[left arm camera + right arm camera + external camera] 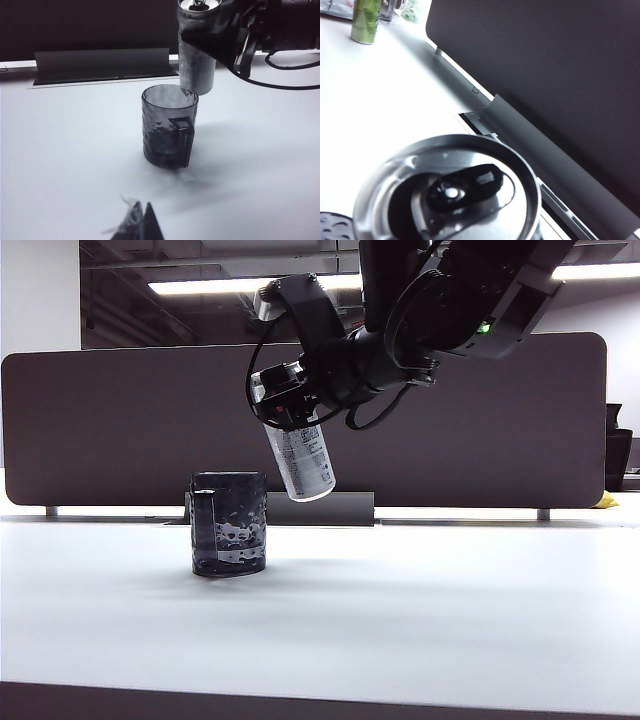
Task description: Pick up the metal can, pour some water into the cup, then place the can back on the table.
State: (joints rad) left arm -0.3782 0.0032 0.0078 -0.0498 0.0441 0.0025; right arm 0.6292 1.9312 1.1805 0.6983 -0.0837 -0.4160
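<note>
Exterior view: the cup (229, 525) stands on the table (420, 620). Just behind and above, the right end effector (285, 400) clamps the metal can (302, 458), held airborne and slightly tilted. Judged best: tilt it further toward the cup, to pour. The left end effector (137, 225) hangs near the table, jaws together.

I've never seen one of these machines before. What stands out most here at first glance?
The eye goes first to the right claw, up in the air above the white table, gripping a slim metal can that hangs tilted, its base nearest the cup. Just below and left of the can stands a dark, bumpy cup with a flat handle. The left claw rests low and shut, well short of the cup.
</note>
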